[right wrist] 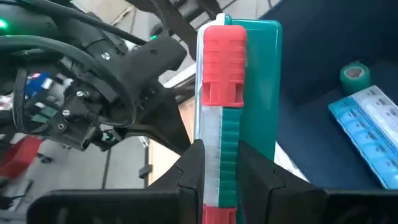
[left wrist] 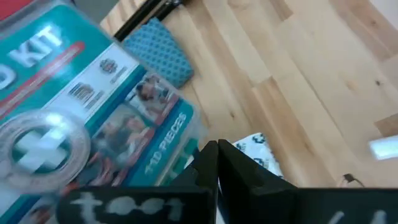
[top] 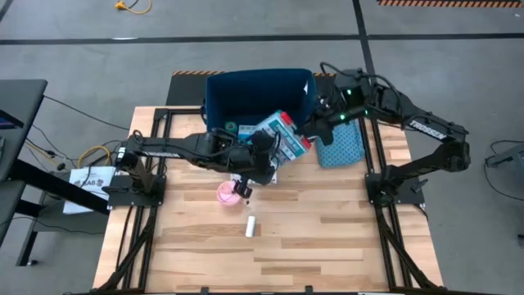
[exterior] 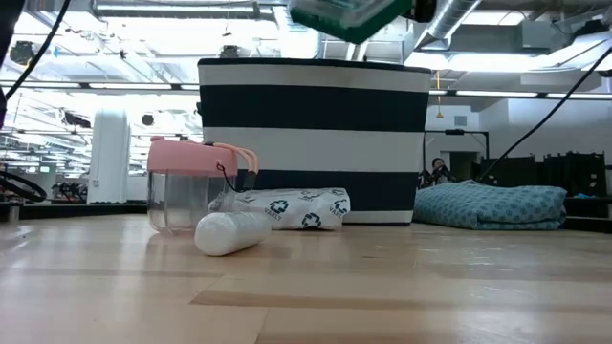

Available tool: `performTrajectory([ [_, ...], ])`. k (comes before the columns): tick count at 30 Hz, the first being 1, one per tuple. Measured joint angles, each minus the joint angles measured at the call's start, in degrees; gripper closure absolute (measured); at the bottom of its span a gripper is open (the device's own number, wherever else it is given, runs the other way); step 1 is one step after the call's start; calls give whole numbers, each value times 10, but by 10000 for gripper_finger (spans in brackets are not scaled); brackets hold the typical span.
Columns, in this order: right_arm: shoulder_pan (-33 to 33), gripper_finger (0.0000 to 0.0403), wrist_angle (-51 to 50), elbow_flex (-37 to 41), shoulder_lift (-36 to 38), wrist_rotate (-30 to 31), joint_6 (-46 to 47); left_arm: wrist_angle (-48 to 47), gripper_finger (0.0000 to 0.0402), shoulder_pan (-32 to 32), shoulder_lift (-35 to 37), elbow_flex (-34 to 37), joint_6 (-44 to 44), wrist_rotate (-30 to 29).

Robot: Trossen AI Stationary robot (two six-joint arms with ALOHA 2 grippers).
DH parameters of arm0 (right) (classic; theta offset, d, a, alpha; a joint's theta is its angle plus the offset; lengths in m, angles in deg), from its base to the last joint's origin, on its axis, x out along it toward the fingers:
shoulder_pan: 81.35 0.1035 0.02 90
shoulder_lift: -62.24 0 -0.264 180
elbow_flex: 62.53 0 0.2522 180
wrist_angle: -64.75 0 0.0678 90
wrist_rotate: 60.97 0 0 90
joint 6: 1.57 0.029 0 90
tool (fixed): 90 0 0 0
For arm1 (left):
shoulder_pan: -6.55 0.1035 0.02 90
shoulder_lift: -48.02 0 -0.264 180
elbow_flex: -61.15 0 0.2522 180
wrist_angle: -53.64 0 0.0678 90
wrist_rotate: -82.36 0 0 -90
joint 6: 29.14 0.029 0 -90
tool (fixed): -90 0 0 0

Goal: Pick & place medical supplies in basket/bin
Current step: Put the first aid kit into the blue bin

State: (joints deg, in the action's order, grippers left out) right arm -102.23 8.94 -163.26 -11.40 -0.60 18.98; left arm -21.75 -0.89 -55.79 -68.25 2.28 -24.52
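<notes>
the first aid kit (top: 282, 135), a flat teal-and-white case with red clasps, hangs in the air at the bin's (top: 246, 90) near rim, partly over the opening. the right fingers (right wrist: 186, 168) are clenched on the thin edge of the kit, so the right gripper (top: 315, 123) carries it; in the right wrist view the kit's clasped edge runs up and down the picture, alongside the bin's inside. the left gripper (top: 262, 160) is just beside the kit on the side away from the bin, and i cannot tell if its fingers touch the case or are released.

inside the bin lie already a green roll (right wrist: 354, 73) and a light-blue pill organizer (right wrist: 367, 124). i judge that the coming move turns on one thing: the bin's opening is beside the kit, so the right arm, which is nearer to the bin, must bring the kit further over the rim before it lets go.

on the desk (top: 327, 229), in front of the bin, remain a pink-lidded cup (exterior: 186, 186), a white stick (top: 252, 225) and a white packet (exterior: 292, 208); the teal pouch (top: 340, 146) lies beside the bin.
</notes>
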Motion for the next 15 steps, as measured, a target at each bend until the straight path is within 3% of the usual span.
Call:
performTrajectory([
  [15,-132,349,-57,-201,-164,-76,-106,-116,401,13,0,-61,-44,-51],
])
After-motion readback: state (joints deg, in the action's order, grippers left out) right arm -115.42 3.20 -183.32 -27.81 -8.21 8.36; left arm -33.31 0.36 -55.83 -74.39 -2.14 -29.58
